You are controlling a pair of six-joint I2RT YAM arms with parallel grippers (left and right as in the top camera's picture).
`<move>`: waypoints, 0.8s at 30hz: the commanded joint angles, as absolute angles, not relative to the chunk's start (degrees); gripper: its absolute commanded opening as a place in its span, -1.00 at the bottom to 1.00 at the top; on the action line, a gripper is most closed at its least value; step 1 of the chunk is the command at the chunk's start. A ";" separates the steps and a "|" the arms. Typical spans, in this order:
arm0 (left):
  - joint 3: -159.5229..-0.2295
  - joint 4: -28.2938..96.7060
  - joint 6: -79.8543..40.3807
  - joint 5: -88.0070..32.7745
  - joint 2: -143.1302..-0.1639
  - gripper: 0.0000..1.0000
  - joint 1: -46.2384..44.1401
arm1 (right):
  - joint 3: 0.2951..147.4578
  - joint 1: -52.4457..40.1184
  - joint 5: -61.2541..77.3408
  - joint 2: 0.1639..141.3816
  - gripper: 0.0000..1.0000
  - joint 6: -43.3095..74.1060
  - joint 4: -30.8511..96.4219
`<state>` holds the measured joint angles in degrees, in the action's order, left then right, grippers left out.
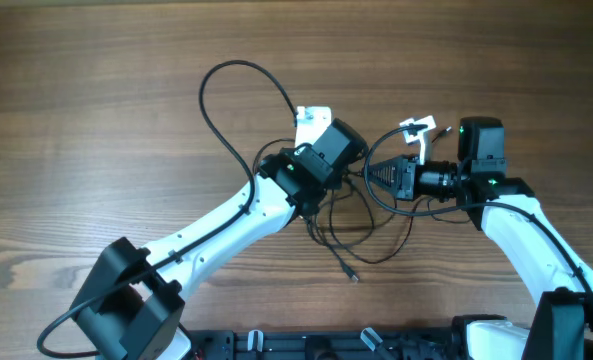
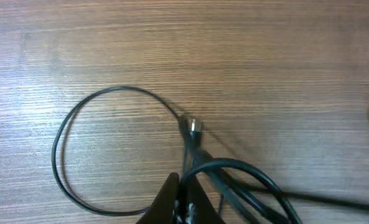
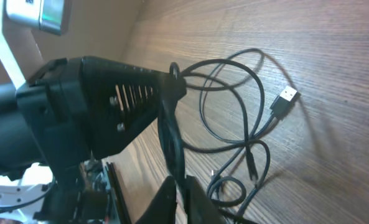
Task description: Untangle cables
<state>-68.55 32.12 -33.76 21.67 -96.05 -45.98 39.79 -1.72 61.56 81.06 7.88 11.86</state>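
The cables are thin black wires. One forms a big loop (image 1: 238, 100) at the back; the rest lie tangled (image 1: 361, 225) in front of the grippers, with a small plug end (image 1: 352, 276) nearest the front. My left gripper (image 1: 354, 160) is shut on a strand just behind a metal-tipped plug (image 2: 195, 127), with the big loop (image 2: 103, 155) to its left. My right gripper (image 1: 374, 176) faces it closely and is slightly open around another strand (image 3: 172, 134) that runs up to the left gripper's tip. A USB plug (image 3: 287, 96) and a small coil (image 3: 231, 186) lie on the table beyond.
The wooden table (image 1: 96, 120) carries everything. The left gripper's black body (image 3: 91, 106) fills the left of the right wrist view, very near my right fingers. A dark rail (image 1: 376, 342) runs along the table's front edge between the arm bases.
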 commanded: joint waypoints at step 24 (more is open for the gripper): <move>-68.93 32.40 -23.35 20.38 -88.40 -0.92 -45.10 | 39.99 -18.37 28.08 82.78 -0.01 3.03 5.96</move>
